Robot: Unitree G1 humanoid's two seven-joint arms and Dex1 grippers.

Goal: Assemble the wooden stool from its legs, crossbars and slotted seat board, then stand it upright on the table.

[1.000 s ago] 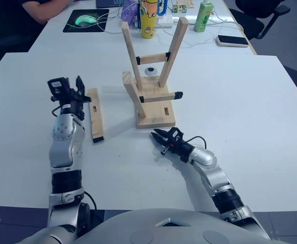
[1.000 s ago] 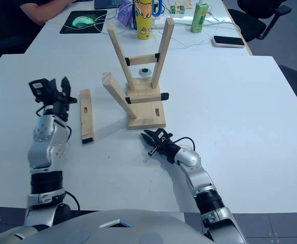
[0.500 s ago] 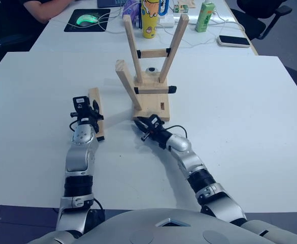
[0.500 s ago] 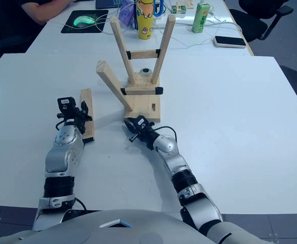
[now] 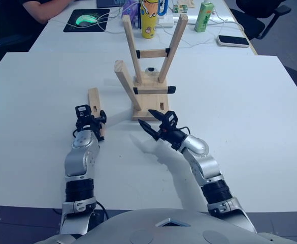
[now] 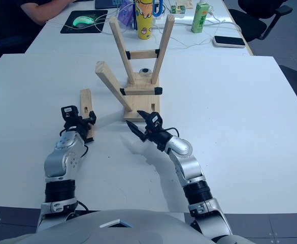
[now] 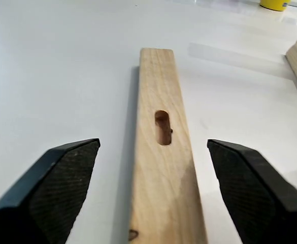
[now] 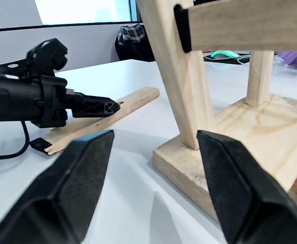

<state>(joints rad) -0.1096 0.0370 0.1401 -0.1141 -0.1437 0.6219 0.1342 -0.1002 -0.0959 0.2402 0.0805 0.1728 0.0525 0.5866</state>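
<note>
Between the left gripper's (image 7: 153, 145) spread fingers (image 7: 62, 188) lies the loose leg (image 7: 161, 152). It lies flat on the table (image 5: 250, 112), slot facing up. A gap of table shows on either side of it, so no contact is seen. The leg runs straight away from the gripper, and its near end, wrapped in black, shows beside the gripper.

Right gripper (image 5: 144, 117): jaws wide apart, holding nothing, held off the table. Its tips sit just short of the near edge of the seat board (image 5: 147, 108).

Just ahead of the right gripper the board lies flat with three legs (image 5: 131, 48) standing up out of it.
- Two of them, on the far side, splay outward.
- The third, nearer, leans over toward the left gripper's side.
- One crossbar ties the two far legs together; another is joined only to the nearer leg, its other end free.
- One slot in the board stands open just beyond the right fingertips.

From the right wrist, the left gripper (image 8: 46, 104) shows off to the side, over the loose leg and well apart from the board.

Far beyond both grippers are a yellow cup (image 5: 149, 20), a green carton (image 5: 204, 16) and a phone (image 5: 232, 39).
</note>
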